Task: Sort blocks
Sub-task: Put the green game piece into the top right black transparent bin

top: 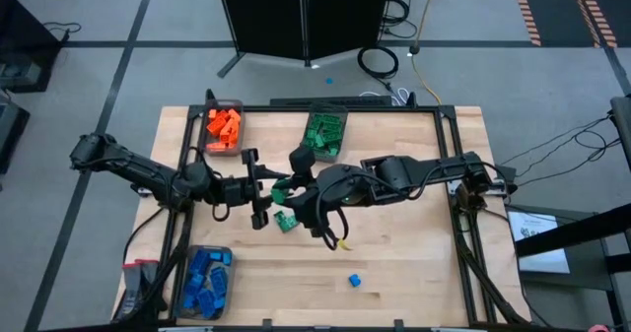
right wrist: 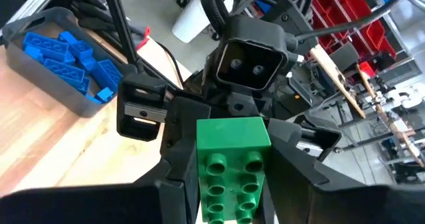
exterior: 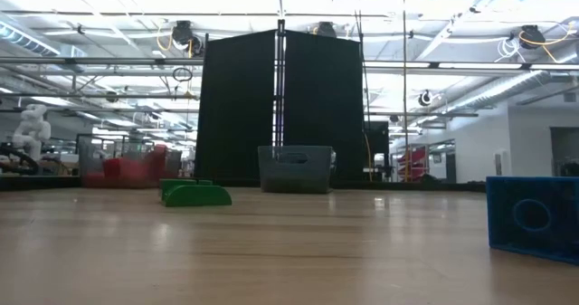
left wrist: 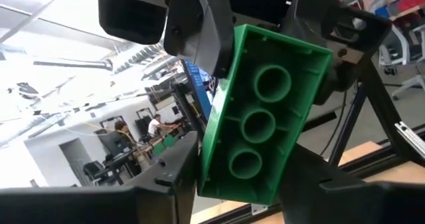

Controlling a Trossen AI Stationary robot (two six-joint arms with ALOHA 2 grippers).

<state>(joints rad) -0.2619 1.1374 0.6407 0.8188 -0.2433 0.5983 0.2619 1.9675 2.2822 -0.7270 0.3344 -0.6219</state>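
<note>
A green block (top: 281, 187) hangs in the air over the middle of the table, between my two grippers. My left gripper (top: 269, 190) comes from the left and is shut on one end of it. My right gripper (top: 293, 188) comes from the right and is shut on the other end. The left wrist view shows the block's hollow underside (left wrist: 262, 121); the right wrist view shows its studded top (right wrist: 229, 174). A second green block (top: 286, 222) lies on the table just below them, and a blue block (top: 354, 280) lies nearer the front edge. My left gripper pinches the green block's end (left wrist: 229, 181) between its two fingers (left wrist: 169, 177), coming roughly level from the table's left. The block is lifted clear of the table and tilted. My right gripper pinches the block's other end by its two long sides (right wrist: 226, 197) between its two fingers (right wrist: 176, 184), coming from the table's right and slanting slightly down. The fingers lie along the block. The block is clear of the table with its studs facing the wrist camera.
A bin of orange blocks (top: 224, 128) and a bin of green blocks (top: 325, 132) stand at the far edge. A bin of blue blocks (top: 204, 283) stands at the near left corner. Bare wood lies right of the blue block.
</note>
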